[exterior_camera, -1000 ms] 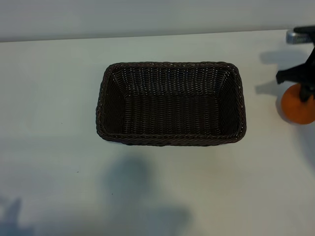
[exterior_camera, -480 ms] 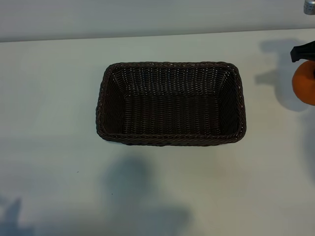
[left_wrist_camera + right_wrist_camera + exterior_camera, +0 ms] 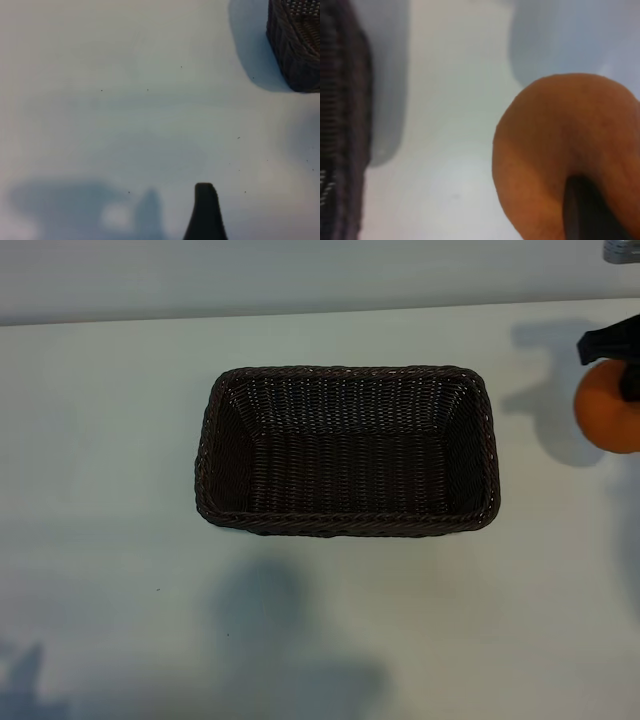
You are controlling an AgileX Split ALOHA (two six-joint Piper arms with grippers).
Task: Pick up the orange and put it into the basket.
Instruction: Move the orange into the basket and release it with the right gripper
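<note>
My right gripper (image 3: pixel 622 365) sat at the far right edge of the exterior view, near the top, pointing steeply down, only its black fingers and a bit of metal above them in frame. Its jaws were closed onto the orange (image 3: pixel 607 408), holding it clear of the white table (image 3: pixel 110 490), with the fruit's grey shadow lying up and left of it. In the right wrist view the orange (image 3: pixel 560 150) filled the lower right, matte and finely pitted, round, with one dark finger (image 3: pixel 587 210) pressed against its lower side.

The basket (image 3: pixel 347 523) lay at the middle of the exterior view, well apart from the orange and to its left: rectangular, dark brown woven wicker, rounded corners, braided rim, sloping sides, nothing inside.

My left gripper (image 3: pixel 205 212) showed only as one black fingertip at the bottom of the left wrist view, over bare table, jaws wide apart and holding nothing. A basket corner (image 3: pixel 295 45) sat in that view's upper right.
</note>
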